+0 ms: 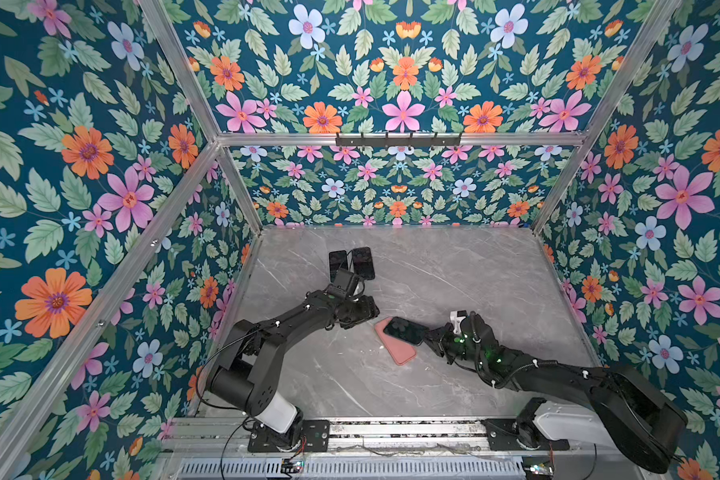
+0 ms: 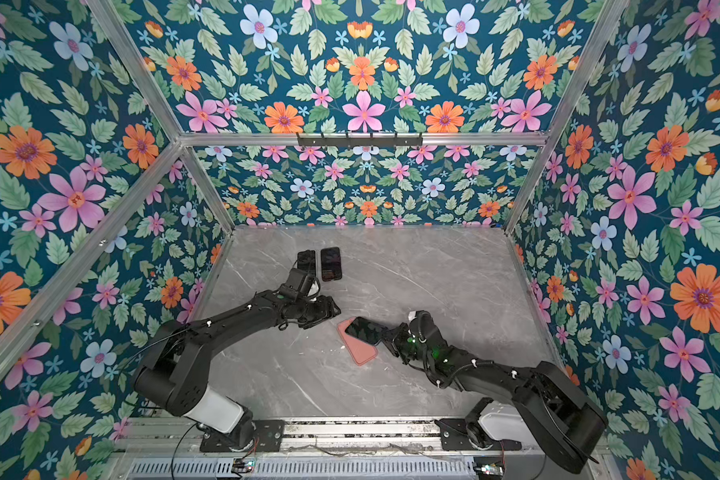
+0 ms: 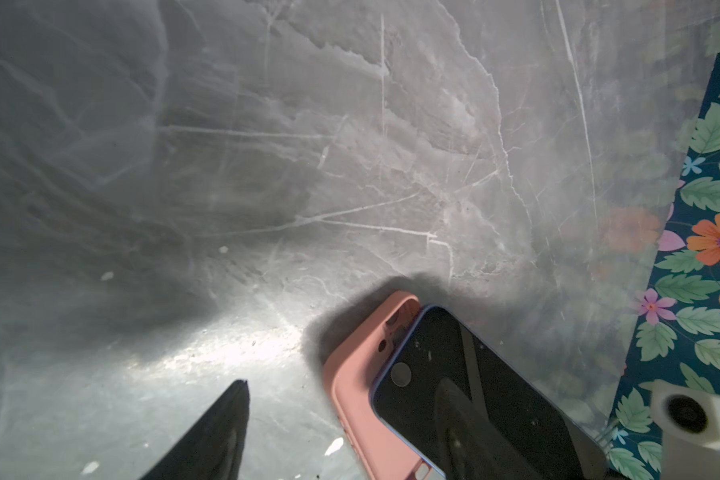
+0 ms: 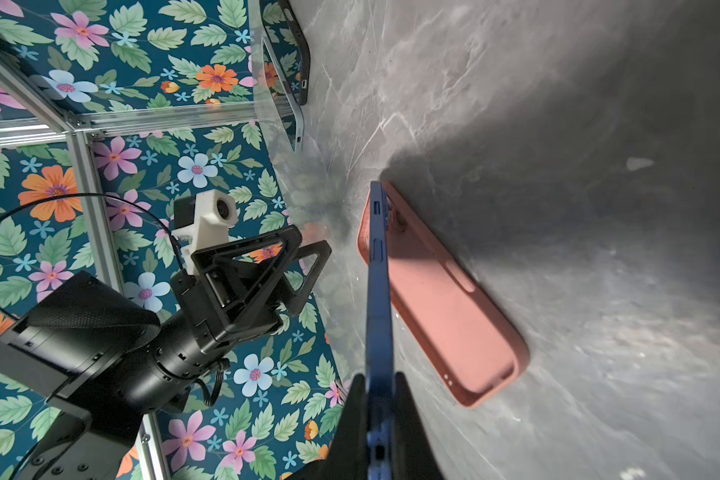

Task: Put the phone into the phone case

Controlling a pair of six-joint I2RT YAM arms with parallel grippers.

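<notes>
Your right gripper (image 1: 431, 336) is clamped narrow on the phone (image 1: 406, 331), pinching the two flat faces at its 3 o'clock end. The right wrist view shows the blue frame edge-on between the fingers. The phone lies slanted across the 11 o'clock end of the pink phone case (image 1: 400, 351), which sits open side up near the middle of the tabletop (image 1: 495, 282). Its free end is over the camera cut-out. I cannot tell whether that end touches the rim or only hangs above it. The case runs from 11 to 5 o'clock and the phone from 9 to 3, so the two are crossed and not yet lined up.

Your left gripper (image 1: 366, 309) stands wide and empty, just off the case at 10 o'clock. Two other phones (image 1: 352, 262) lie side by side at 11 o'clock on the tabletop.

Expect the phone to be stiff, glass-faced and slick. Held at one end, it will probably try to pivot or slip if you push hard. The case looks soft and light, and it is likely to skate on the smooth tabletop and flex at its lip. I would keep the end pinch, turn the phone in line with the case, seat one end first, and steady the case's rim with the left gripper.
</notes>
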